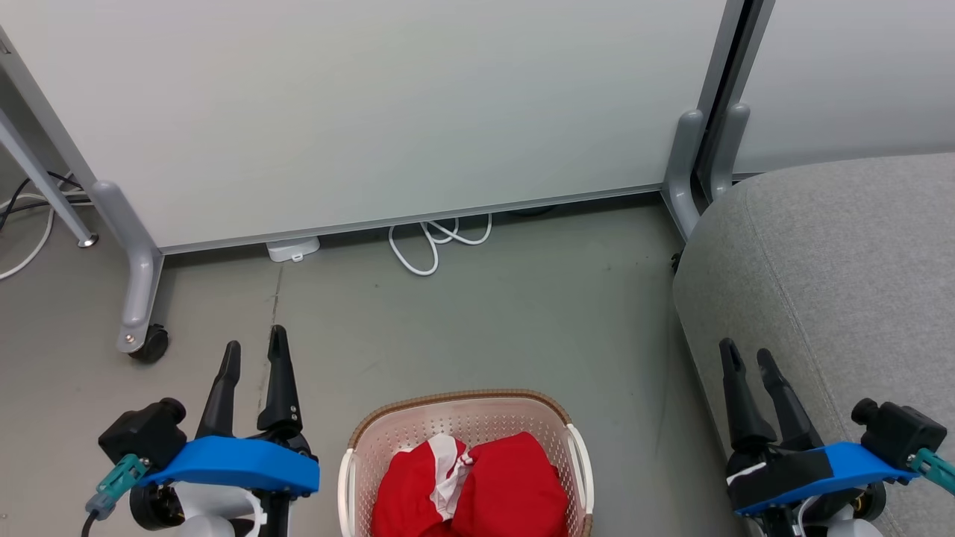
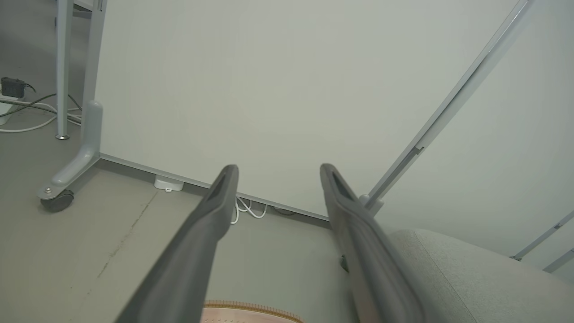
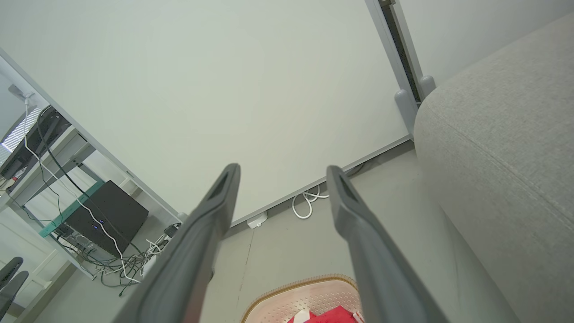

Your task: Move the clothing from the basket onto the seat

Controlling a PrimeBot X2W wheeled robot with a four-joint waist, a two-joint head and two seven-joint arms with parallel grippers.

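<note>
Evidently, the left tool (image 1: 255, 339) and the right tool (image 1: 746, 352) were held open and empty on either side of the basket (image 1: 462, 397), where the red clothing (image 1: 492, 485) was piled; the grey seat (image 1: 835, 261) was seen just to its right.

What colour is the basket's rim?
Brown, woven-look. The basket shows best in the head view.

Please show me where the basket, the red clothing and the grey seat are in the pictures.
basket (image 1: 462, 395): head view, on the brown rim at its far side.
red clothing (image 1: 515, 485): head view, on the right-hand red bundle.
grey seat (image 1: 843, 253): head view, on its bare top fabric.
</note>
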